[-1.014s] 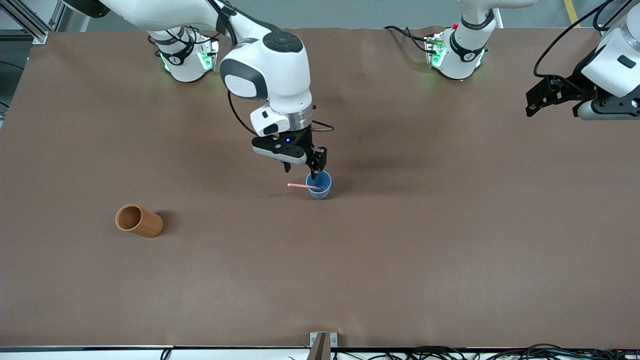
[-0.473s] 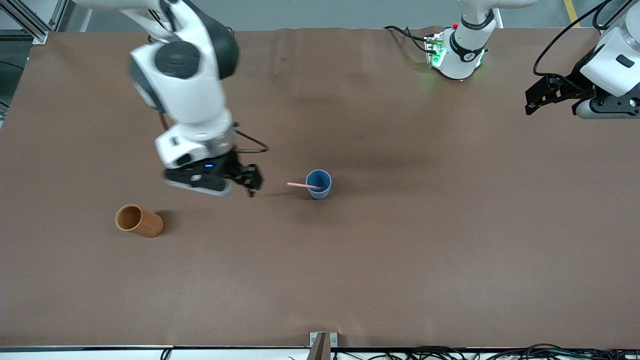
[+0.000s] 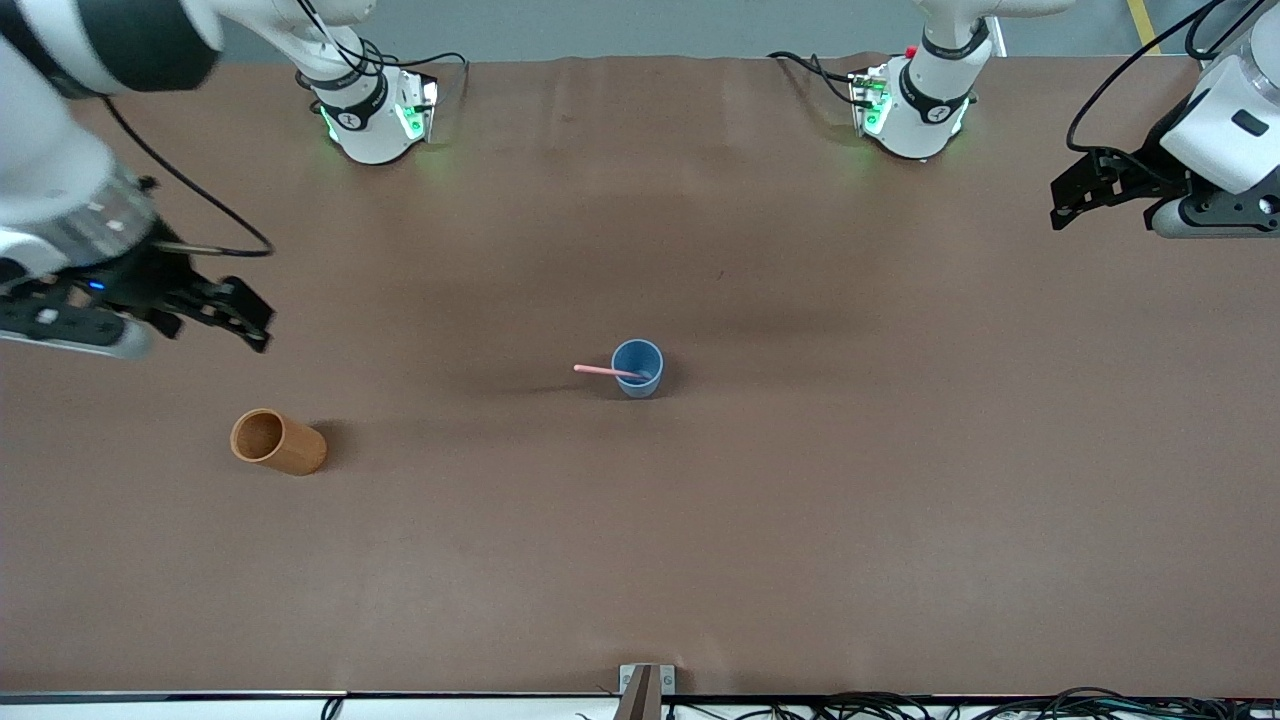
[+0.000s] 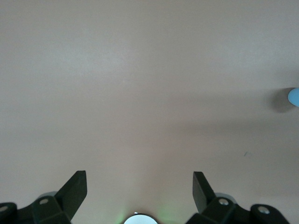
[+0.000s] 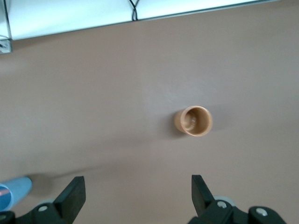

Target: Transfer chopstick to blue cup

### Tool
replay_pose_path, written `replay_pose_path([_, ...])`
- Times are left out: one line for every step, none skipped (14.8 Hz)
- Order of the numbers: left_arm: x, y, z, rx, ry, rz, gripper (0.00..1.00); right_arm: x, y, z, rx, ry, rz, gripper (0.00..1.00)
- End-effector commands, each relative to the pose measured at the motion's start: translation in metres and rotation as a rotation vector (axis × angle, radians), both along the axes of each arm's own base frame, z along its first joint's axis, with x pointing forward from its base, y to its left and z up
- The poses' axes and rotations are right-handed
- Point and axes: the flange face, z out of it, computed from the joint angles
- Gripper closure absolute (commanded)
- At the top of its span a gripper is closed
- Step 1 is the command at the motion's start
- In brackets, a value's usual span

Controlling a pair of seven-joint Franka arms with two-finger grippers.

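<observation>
The blue cup [image 3: 638, 367] stands upright near the middle of the table. The pink chopstick [image 3: 602, 371] rests in it, its free end leaning over the rim toward the right arm's end. The cup's edge shows in the left wrist view [image 4: 294, 97] and the right wrist view [image 5: 13, 192]. My right gripper [image 3: 248, 318] is open and empty, up over the table at the right arm's end, above and beside the orange-brown cup. My left gripper [image 3: 1072, 200] is open and empty, waiting over the table's edge at the left arm's end.
An orange-brown cylindrical cup [image 3: 277, 441] stands toward the right arm's end, nearer the front camera than the blue cup; it also shows in the right wrist view [image 5: 193, 121]. The table's front edge [image 5: 140, 18] shows in the right wrist view.
My right gripper has drawn away from the blue cup, swinging up and toward the right arm's end of the table. The chopstick stays in the cup. The left arm has not moved.
</observation>
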Motion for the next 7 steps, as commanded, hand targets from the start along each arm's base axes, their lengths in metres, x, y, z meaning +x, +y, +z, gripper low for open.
replay_pose_path([-0.009, 0.002, 0.004, -0.004, 0.003, 0.016, 0.00, -0.035, -0.048, 0.009, 0.009, 0.024, 0.034, 0.00])
replay_pose_path([-0.009, 0.002, 0.003, -0.002, 0.009, 0.017, 0.00, -0.042, -0.063, 0.014, 0.004, 0.041, 0.051, 0.00])
replay_pose_path([-0.009, 0.003, 0.003, -0.001, 0.010, 0.018, 0.00, -0.045, -0.078, 0.014, 0.005, 0.067, 0.053, 0.00])
replay_pose_path([-0.009, 0.003, 0.003, -0.001, 0.010, 0.020, 0.00, -0.048, -0.092, 0.017, 0.013, 0.083, 0.047, 0.00])
replay_pose_path([-0.009, 0.003, 0.004, -0.002, 0.007, 0.020, 0.00, -0.049, -0.104, 0.027, 0.021, 0.076, 0.045, 0.00])
replay_pose_path([-0.008, 0.003, 0.003, -0.002, 0.010, 0.017, 0.00, -0.051, -0.113, 0.044, 0.021, 0.059, 0.061, 0.00])
replay_pose_path([-0.008, 0.003, 0.003, -0.002, 0.010, 0.011, 0.00, -0.053, -0.117, 0.055, 0.019, 0.058, 0.074, 0.00])
